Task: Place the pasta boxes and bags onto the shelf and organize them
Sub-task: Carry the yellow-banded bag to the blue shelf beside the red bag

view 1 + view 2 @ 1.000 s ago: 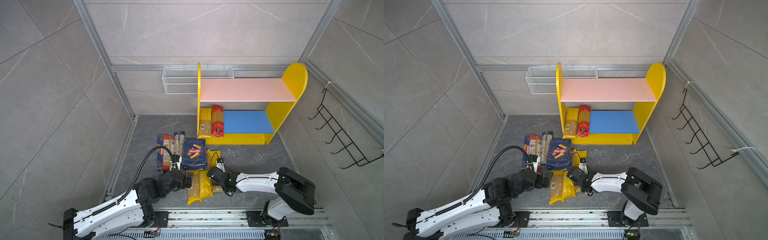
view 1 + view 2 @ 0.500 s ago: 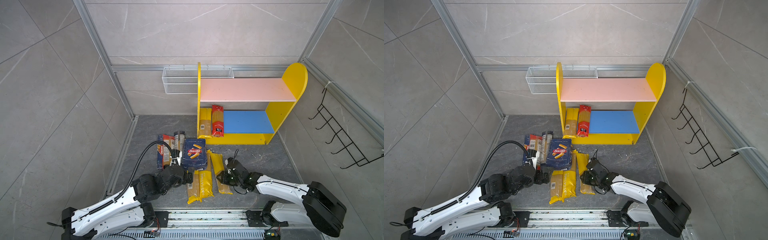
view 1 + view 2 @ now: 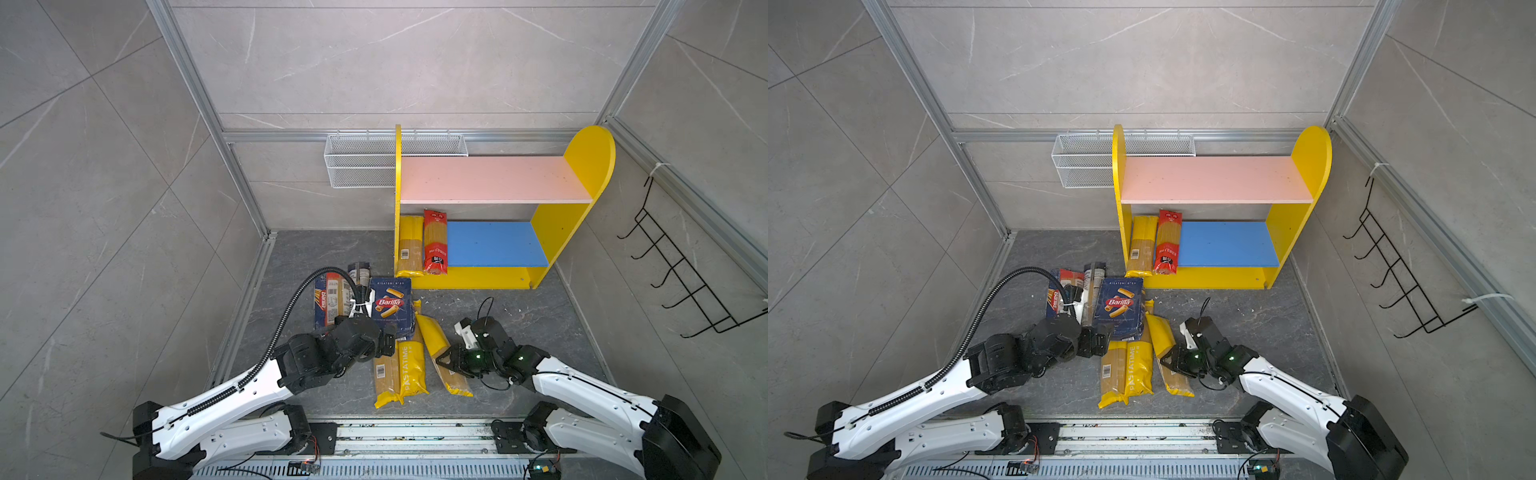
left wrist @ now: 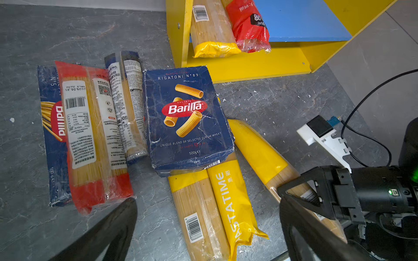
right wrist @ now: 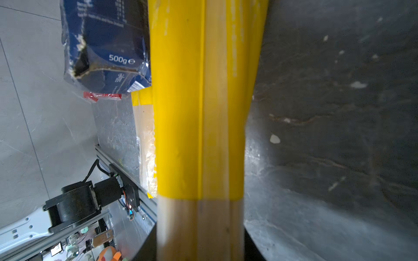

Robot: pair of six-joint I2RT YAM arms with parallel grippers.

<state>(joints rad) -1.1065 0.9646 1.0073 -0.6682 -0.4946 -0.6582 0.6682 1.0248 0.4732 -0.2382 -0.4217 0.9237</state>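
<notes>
Risk on lift: pivoting in the pinch, slick film, far end clipping crumpled dark-blue rigatoni box (image 3: 390, 307) alongside. Right gripper (image 3: 444, 362) clamped across slim yellow-and-clear spaghetti bag (image 3: 432, 338) near mid-length, lifted off dark grey floor (image 3: 519, 324), well short of yellow two-tier shelf (image 3: 490, 183). Forearm low, reaching in. Left gripper (image 3: 386, 340) splayed, empty, high by box.

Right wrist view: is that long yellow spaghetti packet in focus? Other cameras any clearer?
Right wrist view: the long yellow spaghetti packet fills the middle, soft, smeared at its clear end; the grey floor beside it is dim. Left wrist view: sharp, print on the dark-blue Barilla rigatoni box legible. In both top views: even light, tiled walls splayed by wide lens.
</notes>
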